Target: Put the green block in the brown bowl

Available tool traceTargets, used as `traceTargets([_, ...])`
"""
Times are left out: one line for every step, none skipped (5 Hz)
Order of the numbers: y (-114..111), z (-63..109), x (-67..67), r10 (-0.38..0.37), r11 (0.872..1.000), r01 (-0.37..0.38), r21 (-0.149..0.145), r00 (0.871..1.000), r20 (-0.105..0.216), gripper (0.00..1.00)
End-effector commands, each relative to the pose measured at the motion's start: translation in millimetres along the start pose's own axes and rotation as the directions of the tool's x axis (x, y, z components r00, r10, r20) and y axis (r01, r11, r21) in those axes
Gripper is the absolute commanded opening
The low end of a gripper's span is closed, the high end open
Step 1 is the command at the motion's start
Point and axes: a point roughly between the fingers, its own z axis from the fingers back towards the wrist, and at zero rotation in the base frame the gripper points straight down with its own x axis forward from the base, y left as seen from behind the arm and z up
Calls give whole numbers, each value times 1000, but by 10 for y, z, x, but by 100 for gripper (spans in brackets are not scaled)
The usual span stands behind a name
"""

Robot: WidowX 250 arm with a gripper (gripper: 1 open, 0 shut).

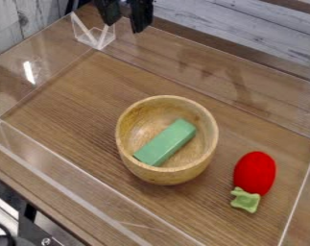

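Lying beside bowl [128, 163]: strawberry toy [254, 174].

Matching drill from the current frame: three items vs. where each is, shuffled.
1. light green rectangular block
2. red strawberry-like toy with a green leaf
3. dark two-fingered gripper

A. at the far edge of the view, away from the bowl
B. inside the round light-brown wooden bowl
C. on the wooden table, outside the bowl

Pairs: 1-B; 2-C; 3-A
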Motion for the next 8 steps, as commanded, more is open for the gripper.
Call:
traceTargets([-24, 187, 72, 28, 1000, -28, 1, 999, 34, 100])
traceTargets([-90, 179, 72, 61, 998, -61, -19, 998, 7, 0])
traceTargets([-190, 126, 54, 40, 998, -41, -42, 999, -21, 100])
traceTargets([-292, 71, 28, 16, 998, -19, -63, 999, -48, 100])
traceTargets([-411, -34, -14, -33, 997, 27, -78, 997, -77, 100])
traceTargets([-517, -105, -43, -60, 995, 53, -78, 994, -87, 100])
traceTargets([-599, -3, 58, -30, 999, 27, -42, 998, -62, 100])
traceTargets([-625, 73, 142, -11, 1000, 10, -19, 999, -42, 100])
